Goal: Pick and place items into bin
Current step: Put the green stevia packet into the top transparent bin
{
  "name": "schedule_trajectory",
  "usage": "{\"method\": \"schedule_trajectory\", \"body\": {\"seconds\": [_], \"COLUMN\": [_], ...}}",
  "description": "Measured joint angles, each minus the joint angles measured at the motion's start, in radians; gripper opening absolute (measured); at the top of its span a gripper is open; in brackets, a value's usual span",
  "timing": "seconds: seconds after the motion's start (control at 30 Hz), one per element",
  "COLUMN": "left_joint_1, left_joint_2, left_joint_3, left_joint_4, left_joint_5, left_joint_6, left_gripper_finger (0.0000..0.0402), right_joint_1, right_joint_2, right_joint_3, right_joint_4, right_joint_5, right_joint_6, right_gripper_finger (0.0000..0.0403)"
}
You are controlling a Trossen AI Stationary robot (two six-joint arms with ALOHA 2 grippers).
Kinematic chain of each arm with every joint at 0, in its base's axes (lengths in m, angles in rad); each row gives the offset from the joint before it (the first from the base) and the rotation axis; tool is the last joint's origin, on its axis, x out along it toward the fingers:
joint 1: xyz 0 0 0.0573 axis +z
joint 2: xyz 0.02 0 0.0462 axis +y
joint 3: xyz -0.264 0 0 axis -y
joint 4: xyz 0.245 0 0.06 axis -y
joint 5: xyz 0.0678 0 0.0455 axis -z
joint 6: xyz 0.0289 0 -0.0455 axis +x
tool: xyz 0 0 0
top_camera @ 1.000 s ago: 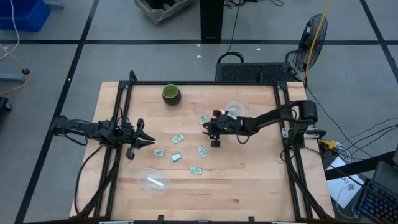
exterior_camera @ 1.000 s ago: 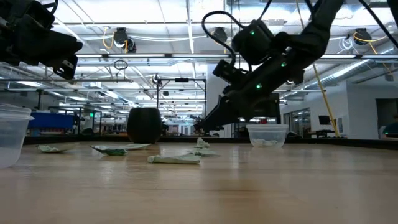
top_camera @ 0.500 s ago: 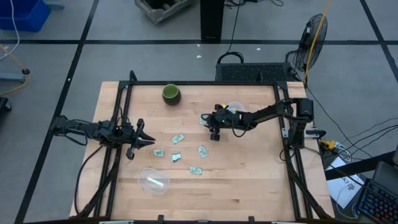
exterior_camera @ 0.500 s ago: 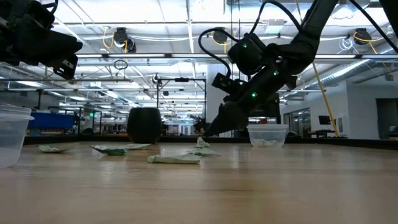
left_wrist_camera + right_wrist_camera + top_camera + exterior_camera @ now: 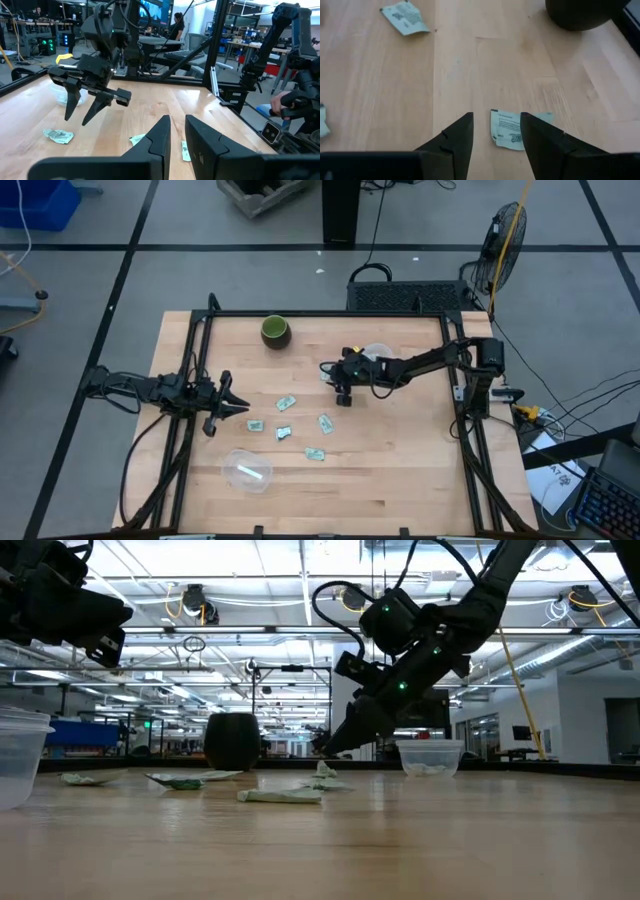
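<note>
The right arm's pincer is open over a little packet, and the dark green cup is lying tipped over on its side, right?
Not quite. The dark green cup stands upright, its open mouth facing up in the high view. The rest holds: the right pincer is open over a small packet, as the right wrist view shows.

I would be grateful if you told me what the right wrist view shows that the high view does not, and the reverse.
Only the right wrist view shows the print on the packet lying just ahead of the open right gripper. Only the high view shows the whole table, the waiting left gripper at its left side, the two clear containers and the other scattered packets. Both show the right gripper, that packet, and the dark green cup.
</note>
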Motion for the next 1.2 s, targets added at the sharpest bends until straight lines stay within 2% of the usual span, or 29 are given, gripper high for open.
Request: {"method": "schedule_trajectory", "body": {"seconds": [0.4, 0.67, 0.87, 1.2], "left_joint_1": [0.000, 0.000, 0.000, 0.000], "left_joint_2": [0.000, 0.001, 0.001, 0.001], "left_joint_3": [0.000, 0.000, 0.000, 0.000], "left_joint_4": [-0.001, 0.000, 0.000, 0.000], "left_joint_5": [-0.001, 0.000, -0.007, -0.007], "left_joint_6": [0.000, 0.000, 0.000, 0.000], "left_gripper_finger": [0.0060, 0.0061, 0.0060, 0.0060], "right_joint_1": [-0.021, -0.022, -0.039, -0.042], "right_joint_2": [0.075, 0.130, 0.131, 0.129], "right_joint_3": [0.047, 0.086, 0.086, 0.085], "right_joint_4": [-0.078, -0.065, -0.097, -0.095], "right_joint_5": [-0.027, -0.024, -0.028, -0.028], "right_joint_6": [0.045, 0.048, 0.087, 0.101], "right_gripper_finger": [0.0156, 0.0149, 0.0124, 0.0057]}}
